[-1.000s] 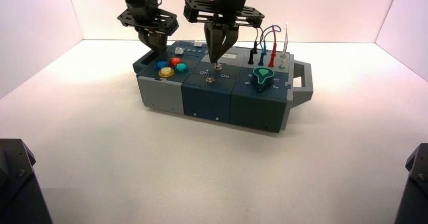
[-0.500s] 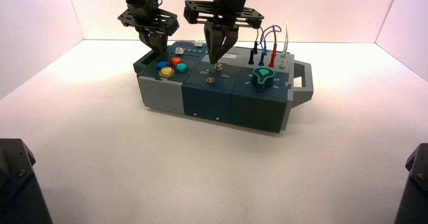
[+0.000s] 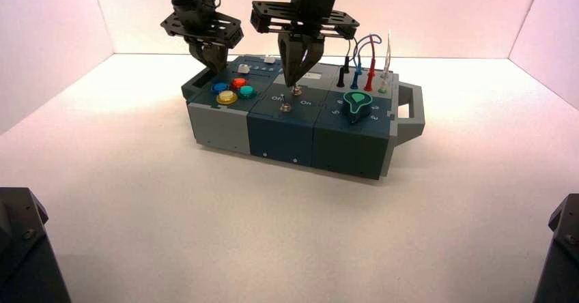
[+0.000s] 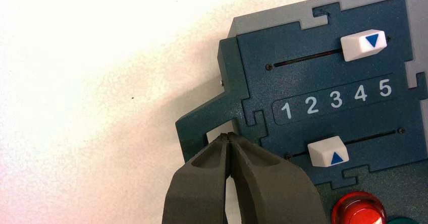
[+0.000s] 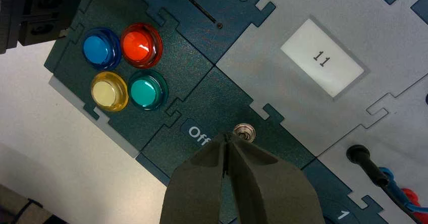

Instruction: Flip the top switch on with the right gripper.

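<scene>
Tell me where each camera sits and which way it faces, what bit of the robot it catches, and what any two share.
High view: above and behind the arms, looking down at the box; both arms' ends show.
Left wrist view: on the left arm, facing the numbered sliders; its own left pincer shows.
Right wrist view: on the right arm, facing the top switch and four buttons; its own right pincer shows.
Shared: both wrist views catch the red button.

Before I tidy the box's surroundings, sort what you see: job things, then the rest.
For the job:
- right gripper, at the top switch
- top switch

Not needed:
- left gripper, over the box's left end
- four round buttons
</scene>
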Controlling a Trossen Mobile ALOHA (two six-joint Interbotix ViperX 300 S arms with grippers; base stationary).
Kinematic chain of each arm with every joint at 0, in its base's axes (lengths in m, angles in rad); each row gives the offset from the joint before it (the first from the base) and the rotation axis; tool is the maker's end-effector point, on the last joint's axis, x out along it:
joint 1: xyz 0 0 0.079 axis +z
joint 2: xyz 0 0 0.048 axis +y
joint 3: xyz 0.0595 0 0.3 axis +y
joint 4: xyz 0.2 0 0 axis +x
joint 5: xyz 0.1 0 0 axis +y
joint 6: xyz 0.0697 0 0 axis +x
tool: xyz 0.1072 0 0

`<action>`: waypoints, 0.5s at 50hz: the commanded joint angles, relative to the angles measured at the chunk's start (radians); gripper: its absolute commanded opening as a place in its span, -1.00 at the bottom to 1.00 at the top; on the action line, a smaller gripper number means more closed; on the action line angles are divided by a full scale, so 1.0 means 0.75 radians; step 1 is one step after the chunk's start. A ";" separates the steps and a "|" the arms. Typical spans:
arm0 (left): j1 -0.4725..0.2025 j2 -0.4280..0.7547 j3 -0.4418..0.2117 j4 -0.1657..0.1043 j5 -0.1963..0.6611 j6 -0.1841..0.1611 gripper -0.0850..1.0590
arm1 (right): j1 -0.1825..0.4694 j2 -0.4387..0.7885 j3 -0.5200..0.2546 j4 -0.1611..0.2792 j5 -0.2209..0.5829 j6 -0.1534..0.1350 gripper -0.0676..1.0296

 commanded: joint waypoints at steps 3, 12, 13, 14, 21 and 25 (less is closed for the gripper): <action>0.002 0.088 0.022 0.006 0.004 0.027 -0.91 | -0.067 -0.045 0.027 -0.033 -0.008 0.008 -0.92; 0.002 0.088 0.020 0.008 0.006 0.029 -0.91 | -0.098 -0.063 0.055 -0.037 -0.018 0.008 -0.92; 0.002 0.088 0.020 0.008 0.004 0.029 -0.91 | -0.098 -0.063 0.057 -0.037 -0.018 0.008 -0.92; 0.004 0.088 0.020 0.008 0.004 0.027 -0.91 | -0.098 -0.065 0.059 -0.037 -0.020 0.008 -0.92; 0.004 0.090 0.018 0.008 0.006 0.029 -0.91 | -0.096 -0.067 0.055 -0.037 -0.031 0.008 -0.92; 0.004 0.086 0.018 0.008 0.004 0.027 -0.91 | -0.094 -0.067 0.047 -0.035 -0.045 0.008 -0.92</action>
